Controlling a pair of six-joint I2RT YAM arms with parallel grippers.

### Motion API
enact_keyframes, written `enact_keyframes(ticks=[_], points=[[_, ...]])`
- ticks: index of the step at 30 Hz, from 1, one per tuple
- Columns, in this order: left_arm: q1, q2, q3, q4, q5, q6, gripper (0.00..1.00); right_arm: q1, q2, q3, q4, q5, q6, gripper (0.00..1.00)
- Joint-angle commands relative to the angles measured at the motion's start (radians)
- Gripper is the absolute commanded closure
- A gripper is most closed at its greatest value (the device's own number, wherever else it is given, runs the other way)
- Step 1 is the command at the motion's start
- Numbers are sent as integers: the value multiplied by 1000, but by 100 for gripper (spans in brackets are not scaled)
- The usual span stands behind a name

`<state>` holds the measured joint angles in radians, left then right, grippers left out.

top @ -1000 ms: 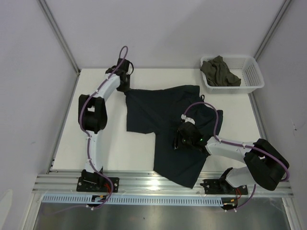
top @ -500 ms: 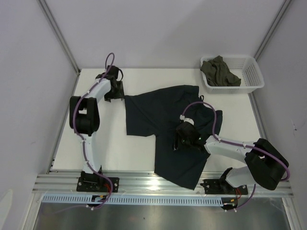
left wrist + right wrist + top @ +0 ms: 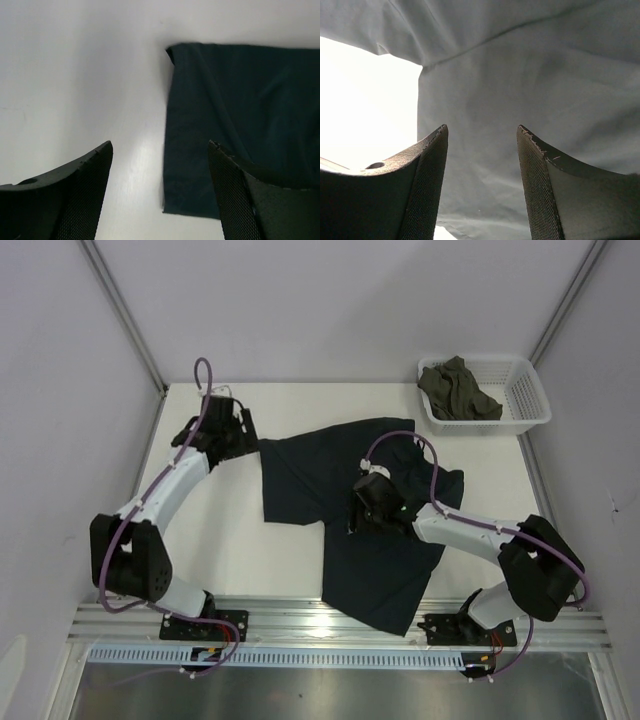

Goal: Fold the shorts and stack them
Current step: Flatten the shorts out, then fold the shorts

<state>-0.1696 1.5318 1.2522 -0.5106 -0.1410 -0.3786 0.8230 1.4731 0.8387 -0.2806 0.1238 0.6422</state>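
The dark teal-navy shorts lie spread flat on the white table, one leg reaching left and the other toward the near edge. My left gripper hovers open just off the left leg's far corner, holding nothing. In the left wrist view the leg's hem edge lies ahead between the open left gripper's fingers. Over the middle of the shorts, my right gripper is open and points down. The right wrist view shows mostly fabric below the right gripper, with nothing pinched.
A white basket stands at the far right corner with an olive garment in it. Grey walls close in the left, back and right. A metal rail runs along the near edge.
The left gripper opened and let go of the shorts' left leg corner, then rose higher above the table. The right gripper shifted slightly left and away over the fabric.
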Motion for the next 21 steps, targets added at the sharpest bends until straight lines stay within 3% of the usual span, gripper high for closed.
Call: enact_keyframes(ticks=[1,6,7,11,15,21], points=[[-135,-109,-91,72,12,-71,21,-37,-10,69,-29,14,-39,41],[-355,-246,-221,118,-57,-115,20,-174,-71,68,-83,-15,-79,40],[-448,-301,-252,115,-119,-118,20,-203,-107,56,-92,-26,-82,40],[-664,-361,-298,88,-149,-115,19,-378,-209,19,-133,-52,-111,38],[-951,-282,-226,15,-233,-140,19,-617,-252,-3,-181,-45,-133,39],[-1180,-54,-68,-29,-298,-172,18,-846,-235,-72,-85,-150,-128,41]])
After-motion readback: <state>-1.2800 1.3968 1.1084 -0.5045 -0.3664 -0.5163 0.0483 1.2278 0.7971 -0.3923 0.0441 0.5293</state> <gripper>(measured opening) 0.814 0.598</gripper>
